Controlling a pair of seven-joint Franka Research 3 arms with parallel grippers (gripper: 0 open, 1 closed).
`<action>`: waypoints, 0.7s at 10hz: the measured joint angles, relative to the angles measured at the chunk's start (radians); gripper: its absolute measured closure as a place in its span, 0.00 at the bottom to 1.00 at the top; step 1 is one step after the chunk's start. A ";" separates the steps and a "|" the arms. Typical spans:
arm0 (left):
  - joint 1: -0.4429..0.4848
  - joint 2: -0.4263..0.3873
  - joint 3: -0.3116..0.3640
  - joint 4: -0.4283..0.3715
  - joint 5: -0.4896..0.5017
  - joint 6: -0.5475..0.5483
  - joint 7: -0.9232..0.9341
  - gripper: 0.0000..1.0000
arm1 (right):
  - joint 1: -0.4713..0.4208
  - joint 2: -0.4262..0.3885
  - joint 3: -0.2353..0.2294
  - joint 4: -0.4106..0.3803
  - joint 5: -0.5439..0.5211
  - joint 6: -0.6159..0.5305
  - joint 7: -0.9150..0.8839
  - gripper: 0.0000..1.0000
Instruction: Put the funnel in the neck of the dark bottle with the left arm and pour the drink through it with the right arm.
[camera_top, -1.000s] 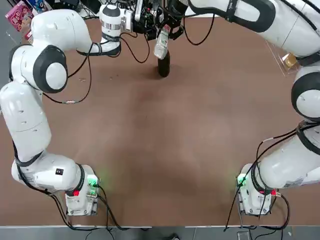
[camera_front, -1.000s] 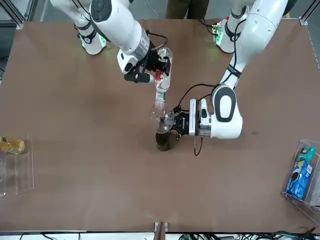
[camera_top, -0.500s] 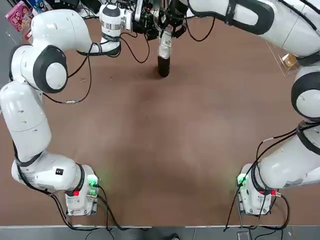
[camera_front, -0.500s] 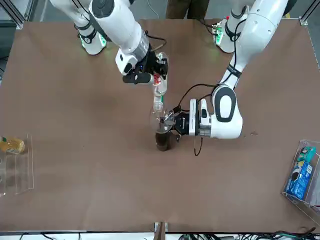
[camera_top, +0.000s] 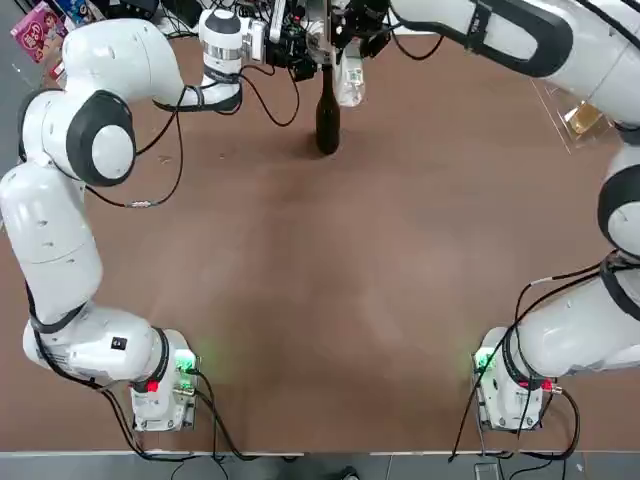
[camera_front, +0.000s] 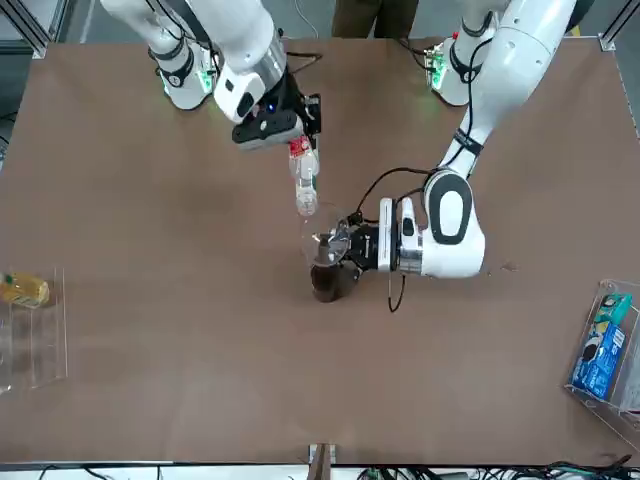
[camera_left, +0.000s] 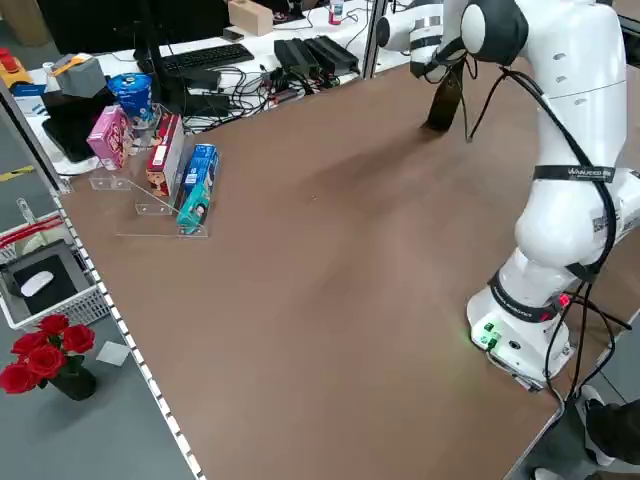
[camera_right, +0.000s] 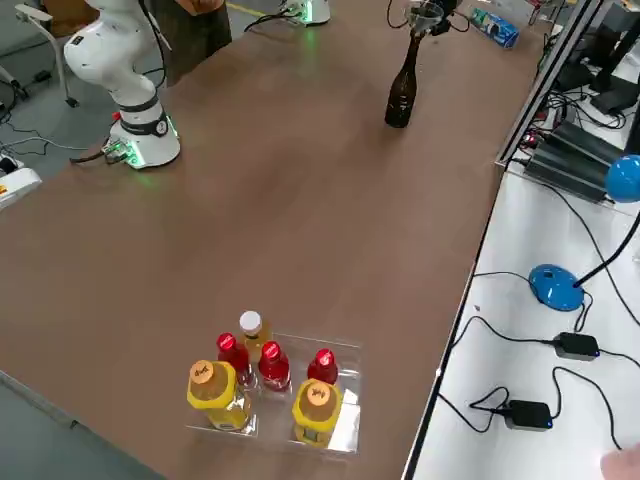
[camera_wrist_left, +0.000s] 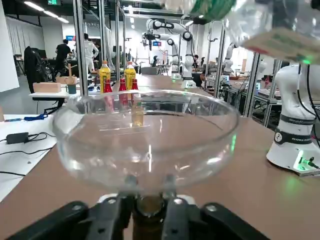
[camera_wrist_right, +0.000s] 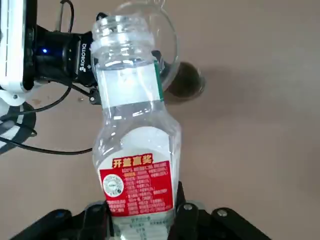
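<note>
We find the dark bottle (camera_front: 326, 280) standing upright a little left of centre in the front view, and near the top centre of the top view. The funnel (camera_front: 325, 238) sits with its spout in the bottle's neck; in the left wrist view its wide clear bowl (camera_wrist_left: 146, 135) fills the middle of the frame above the bottle's mouth.

The left gripper (camera_front: 347, 249) reaches in level from the right of the front view, its fingers (camera_wrist_left: 116, 212) set narrow on either side of the funnel's stem at the neck; we cannot tell whether they press on it or stand just apart.

The right gripper (camera_front: 290, 128) is in the upper left of the front view, above and left of the funnel. Its jaws are clamped on the base of the drink (camera_front: 304, 180), which hangs tilted with its open mouth toward the funnel, just above the rim and apart from it. In the right wrist view the drink (camera_wrist_right: 132, 145) runs up the middle of the frame, uncapped, with the funnel's rim (camera_wrist_right: 167, 40) and the bottle's base behind its mouth

In the right side view we see red and yellow bottles (camera_right: 270, 385) in a clear tray at the lower centre
</note>
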 joint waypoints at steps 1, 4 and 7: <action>-0.002 0.005 0.000 0.002 0.000 0.000 0.000 0.48 | -0.028 -0.040 -0.004 -0.031 -0.002 0.000 -0.078 0.58; -0.004 0.009 0.002 0.024 0.008 0.001 0.001 0.03 | -0.105 -0.085 -0.073 -0.074 -0.001 0.000 -0.355 0.58; 0.009 0.009 0.007 0.035 0.146 0.001 0.001 0.00 | -0.116 -0.086 -0.245 -0.080 0.080 0.001 -0.699 0.58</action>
